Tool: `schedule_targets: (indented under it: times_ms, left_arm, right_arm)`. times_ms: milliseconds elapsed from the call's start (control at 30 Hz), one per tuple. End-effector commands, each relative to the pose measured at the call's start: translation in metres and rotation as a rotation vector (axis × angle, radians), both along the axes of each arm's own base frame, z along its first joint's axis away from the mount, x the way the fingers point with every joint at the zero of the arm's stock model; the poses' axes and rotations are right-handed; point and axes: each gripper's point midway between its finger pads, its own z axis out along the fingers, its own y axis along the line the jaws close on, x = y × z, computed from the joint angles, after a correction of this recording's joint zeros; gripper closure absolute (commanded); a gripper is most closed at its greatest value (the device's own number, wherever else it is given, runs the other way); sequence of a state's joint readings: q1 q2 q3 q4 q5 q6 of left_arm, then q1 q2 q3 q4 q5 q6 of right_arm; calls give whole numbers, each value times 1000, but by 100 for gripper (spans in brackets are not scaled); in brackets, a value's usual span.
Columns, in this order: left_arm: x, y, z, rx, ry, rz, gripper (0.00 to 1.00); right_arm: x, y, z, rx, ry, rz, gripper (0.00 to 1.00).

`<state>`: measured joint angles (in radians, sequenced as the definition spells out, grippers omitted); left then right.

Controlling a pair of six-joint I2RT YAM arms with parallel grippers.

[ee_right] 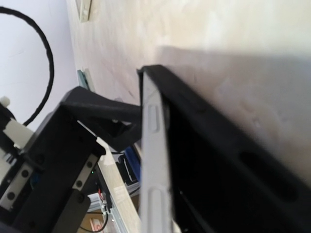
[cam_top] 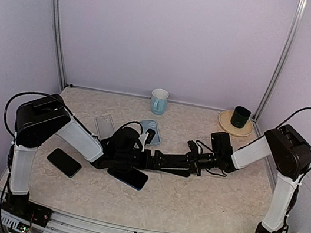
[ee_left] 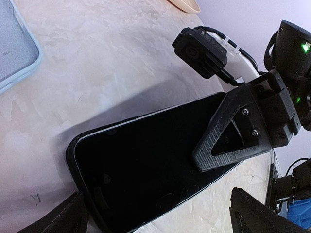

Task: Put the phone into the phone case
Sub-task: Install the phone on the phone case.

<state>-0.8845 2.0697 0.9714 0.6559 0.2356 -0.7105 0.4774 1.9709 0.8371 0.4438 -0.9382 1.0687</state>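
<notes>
A black phone [cam_top: 127, 176] lies near the table's middle, below both wrists. In the left wrist view the phone [ee_left: 146, 160] fills the centre. My left gripper [ee_left: 158, 209] is open, with one finger on each side of the phone's near end. My left gripper also shows in the top view [cam_top: 127, 162]. My right gripper [cam_top: 144, 167] holds the phone's other end, with one finger [ee_left: 218, 141] flat on the screen. In the right wrist view the phone's silver edge [ee_right: 154, 165] stands against a black case [ee_right: 228, 160]. One finger [ee_right: 107, 109] touches the phone; the other is hidden.
A second black phone [cam_top: 64, 162] lies at the left. A clear case [cam_top: 104, 125] and a light blue case [cam_top: 152, 131] lie behind the grippers. A mug [cam_top: 159, 100] stands at the back. A dark cup on a plate [cam_top: 237, 121] is at the back right.
</notes>
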Motion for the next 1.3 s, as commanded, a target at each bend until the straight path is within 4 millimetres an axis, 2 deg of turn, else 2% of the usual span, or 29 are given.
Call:
schedule_targets:
  times_ms: [0,467,733,933,1133,1267]
  left_arm:
    - [-13,-19,-1,-24,14,-72,1]
    - [-8,-13,-2,2,10,-37,1]
    - [1,4,2,1,9,8,1]
    - [3,7,4,-3,9,11,1]
    - [1,6,1,-7,16,1,1]
    - [-4,4,10,-54,10,-27,1]
  right_arm:
    - [-21,9,-26,-40,76,40,100]
    - [-19,12,-10,-22,28,65,100]
    - [-10,4,19,54,-52,41,100]
    - [-6,2,42,88,-130,42,100]
    - [-9,1,50,110,-154,53,100]
    - [-11,1,54,120,-175,60,100]
